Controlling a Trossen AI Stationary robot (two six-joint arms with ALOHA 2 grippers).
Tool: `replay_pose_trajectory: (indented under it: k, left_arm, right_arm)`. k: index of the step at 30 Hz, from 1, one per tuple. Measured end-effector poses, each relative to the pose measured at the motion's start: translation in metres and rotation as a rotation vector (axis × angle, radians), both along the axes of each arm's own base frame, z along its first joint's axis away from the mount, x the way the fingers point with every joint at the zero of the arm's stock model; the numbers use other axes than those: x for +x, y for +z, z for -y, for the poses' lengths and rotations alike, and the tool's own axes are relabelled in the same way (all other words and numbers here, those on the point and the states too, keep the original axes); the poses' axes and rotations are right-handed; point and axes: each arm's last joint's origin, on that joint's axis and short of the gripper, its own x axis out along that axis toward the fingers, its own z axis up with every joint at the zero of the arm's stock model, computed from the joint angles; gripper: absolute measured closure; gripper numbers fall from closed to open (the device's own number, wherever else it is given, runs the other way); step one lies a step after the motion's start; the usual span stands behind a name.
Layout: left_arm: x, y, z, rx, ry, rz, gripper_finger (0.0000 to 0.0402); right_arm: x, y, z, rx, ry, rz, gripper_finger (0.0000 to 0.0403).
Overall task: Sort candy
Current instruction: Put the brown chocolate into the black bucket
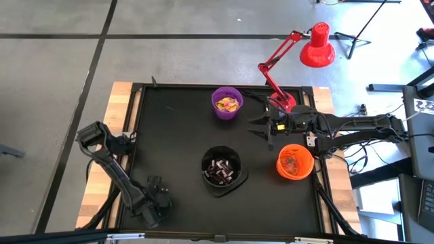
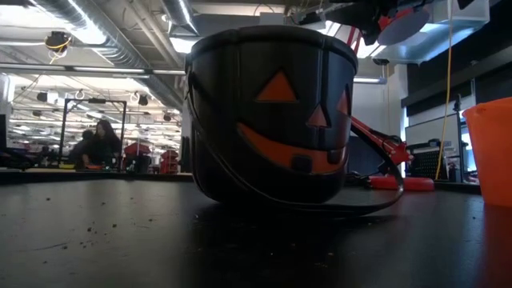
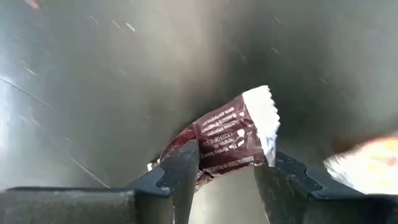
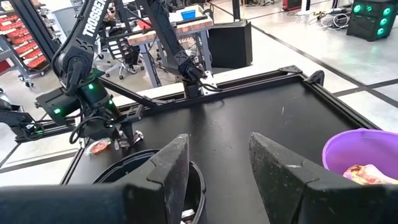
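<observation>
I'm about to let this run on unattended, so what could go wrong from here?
The left claw grips a brown candy across its body, but the piece might slip or twist free on the way to the black bowl. A second candy lies close beside that claw and could get nudged. The right claw hangs open between the purple bowl and orange bowl; a careless move could bump either.

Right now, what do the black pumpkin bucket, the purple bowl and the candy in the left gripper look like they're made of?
Black pumpkin bucket: likely molded plastic, semi-gloss, with ribbed walls and an orange printed face.
Purple bowl: probably plastic, with a smooth, thin, slightly translucent rim.
Brown candy between the left gripper fingers: glossy film or foil wrapper, crinkled, with a serrated white end seal and fine print.
</observation>
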Motion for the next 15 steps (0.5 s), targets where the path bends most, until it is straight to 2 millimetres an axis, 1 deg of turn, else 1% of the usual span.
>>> replay_pose_trajectory:
  k: [4,10,12,15]
  left_arm:
    - [0.003,0.0,-0.004,0.037,-0.034,0.021,0.0253]
    - [0.009,-0.001,-0.011,0.089,-0.015,0.048,0.0253]
    - [0.011,-0.001,-0.013,0.095,-0.007,0.052,0.026]
    - [0.013,-0.001,-0.015,0.107,0.001,0.062,0.0283]
  right_arm:
    - [0.0,0.0,0.0,-0.016,-0.009,-0.001,0.0237]
    - [0.0,0.0,0.001,-0.025,-0.015,-0.001,0.0237]
    - [0.0,0.0,0.001,-0.026,-0.015,-0.001,0.0237]
    - [0.0,0.0,0.001,-0.027,-0.015,-0.001,0.0237]
